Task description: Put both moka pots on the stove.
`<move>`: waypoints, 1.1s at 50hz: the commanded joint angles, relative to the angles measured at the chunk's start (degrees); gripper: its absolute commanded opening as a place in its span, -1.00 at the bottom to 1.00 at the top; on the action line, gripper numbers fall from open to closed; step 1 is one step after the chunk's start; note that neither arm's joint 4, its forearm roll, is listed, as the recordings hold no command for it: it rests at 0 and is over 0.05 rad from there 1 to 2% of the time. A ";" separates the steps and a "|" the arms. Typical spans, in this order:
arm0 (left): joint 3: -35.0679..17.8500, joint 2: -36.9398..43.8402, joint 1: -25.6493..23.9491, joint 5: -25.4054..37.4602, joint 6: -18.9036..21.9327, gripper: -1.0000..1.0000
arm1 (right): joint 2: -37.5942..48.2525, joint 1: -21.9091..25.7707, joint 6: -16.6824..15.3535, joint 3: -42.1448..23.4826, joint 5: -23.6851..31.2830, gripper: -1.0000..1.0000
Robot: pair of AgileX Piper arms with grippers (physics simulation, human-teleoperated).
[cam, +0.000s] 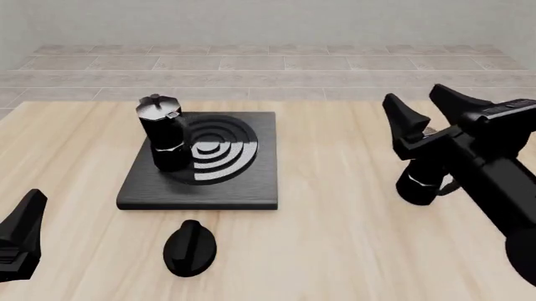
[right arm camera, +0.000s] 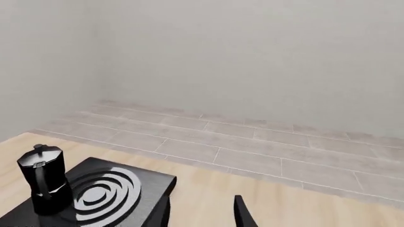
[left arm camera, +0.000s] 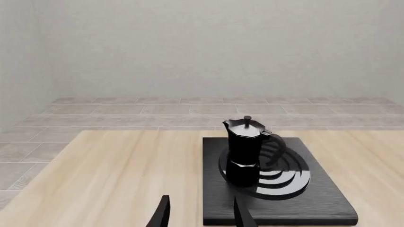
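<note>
One moka pot [cam: 165, 135] is upright on the stove [cam: 251, 182], on the left part of the burner rings [cam: 219, 149] in the front view, lid and knob on top; the left wrist view shows its handle on the side facing the rings. The stove lies flat on the wooden table [cam: 335, 219], left of centre. The second moka pot [cam: 421, 179] stands on the bare table well to the right of the stove, mostly hidden behind your right arm, only the lower body and a bit of handle showing. Your right gripper [cam: 425, 113] sits above that pot, its two fingers spread wide and pointing up and away, nothing between them; whether the fingers touch the pot you cannot tell from here. The right wrist view shows only two finger tips at the frame edge, apart, looking over the table toward the stove and first pot. Your left gripper [left arm camera: 200, 213] is low at the near left corner of the table, well apart from the stove; the left wrist view shows its fingers apart with nothing between them, aimed at the stove's near edge. A low round black knob [cam: 190, 248] lies on the table just in front of the stove, clear of both grippers.
</note>
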 commanded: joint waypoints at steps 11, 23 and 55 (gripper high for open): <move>0.00 0.00 0.00 0.00 0.00 1.00 | -16.03 -6.56 -0.61 5.45 12.50 1.00; 0.00 0.00 0.00 0.00 0.00 1.00 | -18.32 -7.99 -1.74 6.86 17.22 1.00; 0.00 0.00 0.00 0.00 0.00 1.00 | -30.18 -13.99 -2.50 8.16 28.79 1.00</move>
